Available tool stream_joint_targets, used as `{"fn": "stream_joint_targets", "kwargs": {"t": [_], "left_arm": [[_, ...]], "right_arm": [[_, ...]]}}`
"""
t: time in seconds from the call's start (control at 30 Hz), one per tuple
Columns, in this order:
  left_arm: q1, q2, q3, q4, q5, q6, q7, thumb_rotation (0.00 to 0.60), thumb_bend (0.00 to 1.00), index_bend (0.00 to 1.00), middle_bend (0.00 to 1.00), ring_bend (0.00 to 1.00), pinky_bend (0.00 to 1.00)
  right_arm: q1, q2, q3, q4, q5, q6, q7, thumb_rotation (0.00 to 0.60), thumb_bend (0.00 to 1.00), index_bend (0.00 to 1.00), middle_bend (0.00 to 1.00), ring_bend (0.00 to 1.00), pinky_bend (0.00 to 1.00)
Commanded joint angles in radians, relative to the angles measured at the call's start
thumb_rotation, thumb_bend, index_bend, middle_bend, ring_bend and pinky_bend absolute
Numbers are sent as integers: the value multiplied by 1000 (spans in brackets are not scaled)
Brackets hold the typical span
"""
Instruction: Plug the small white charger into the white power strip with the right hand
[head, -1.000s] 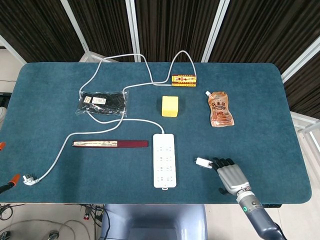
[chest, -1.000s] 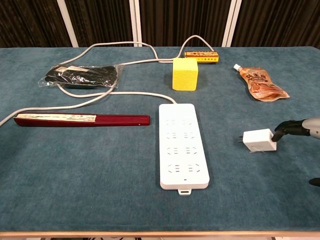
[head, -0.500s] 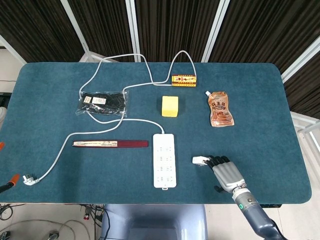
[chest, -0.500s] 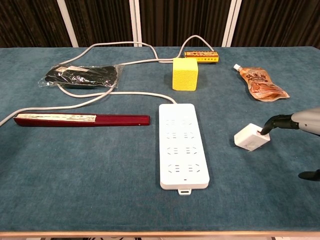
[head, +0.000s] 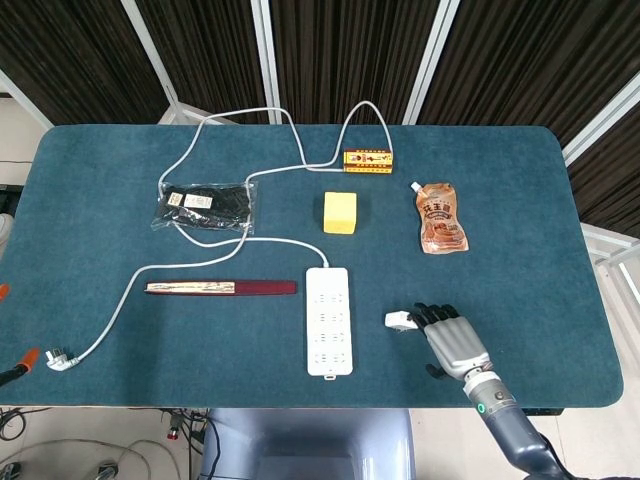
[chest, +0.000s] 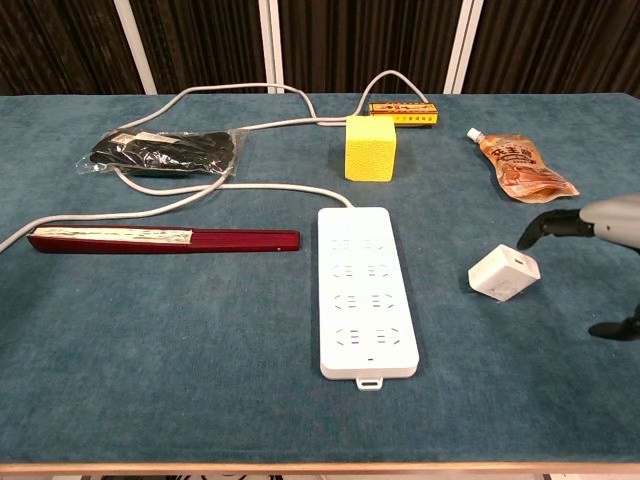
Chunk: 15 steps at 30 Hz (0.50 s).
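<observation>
The small white charger (head: 399, 320) (chest: 504, 272) lies loose on the blue table, turned at an angle, to the right of the white power strip (head: 328, 320) (chest: 366, 290). My right hand (head: 455, 340) (chest: 600, 225) hovers just right of the charger with its fingers spread. Its fingertips (chest: 530, 236) are raised a little above and behind the charger and do not touch it. The thumb (chest: 612, 329) hangs lower at the right edge of the chest view. Nothing is in the hand. The strip's sockets face up and are unoccupied. My left hand shows only at the left edge of the head view.
The strip's white cable (head: 215, 240) loops across the left half to a plug (head: 60, 358) near the front left edge. A yellow cube (head: 340, 212), a brown pouch (head: 440, 218), a small yellow-red box (head: 368, 160), a black bagged item (head: 207, 203) and a long dark-red box (head: 222, 288) lie around.
The right hand nudged the charger slightly left and turned it, then lifted its fingertips off it. The charger now lies free.
</observation>
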Motion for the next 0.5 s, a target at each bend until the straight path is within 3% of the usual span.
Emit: {"fn": "stream_joint_targets", "kwargs": {"t": [0.03, 0.3, 0.5], "left_arm": [[0, 0, 0, 0, 0, 0, 0, 600, 171, 116, 24, 0, 0], [0, -1, 0, -1, 0, 0, 3, 600, 170, 116, 24, 0, 0], [0, -2, 0, -1, -2, 0, 6, 600, 170, 116, 24, 0, 0]], "right_arm": [[4, 7, 17, -8, 2, 16, 8, 600, 325, 170, 102, 129, 137], [9, -14, 56, -5, 47, 55, 28, 600, 325, 170, 105, 145, 137], [-8, -126, 118, 35, 145, 104, 121, 600, 325, 170, 128, 194, 157]]}}
